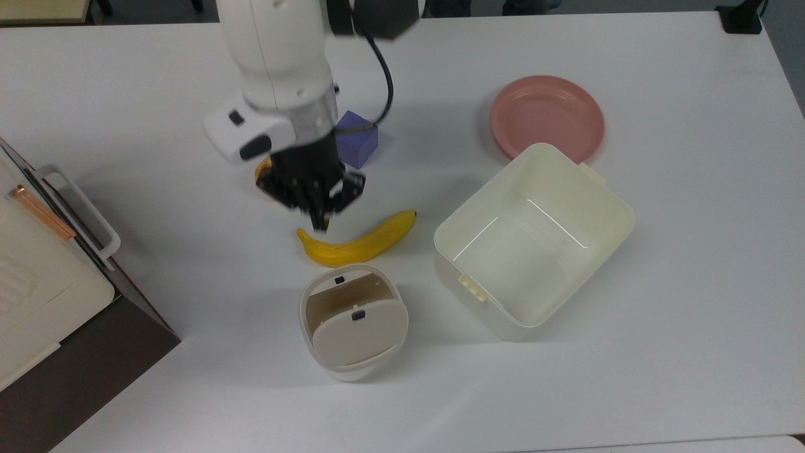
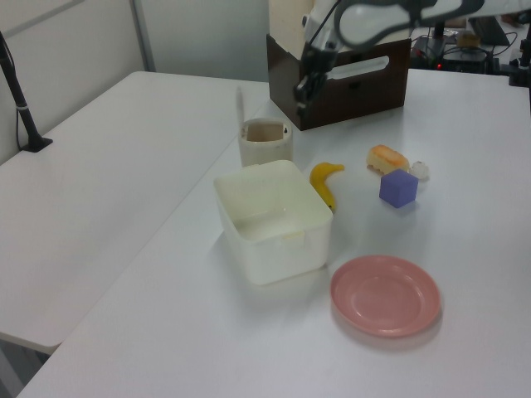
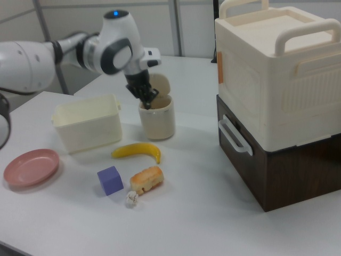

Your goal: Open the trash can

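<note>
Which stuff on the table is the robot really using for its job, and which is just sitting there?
For the job:
trash can, lid popped up
the robot's hand, above the banana

Just lying about:
banana
purple cube
pink plate
cream tub
bread roll
cream box on the brown crate

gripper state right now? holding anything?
Gripper: shut, holding nothing, above the yellow banana, clear of the small white plastic trash can, whose lid stands open.
</note>
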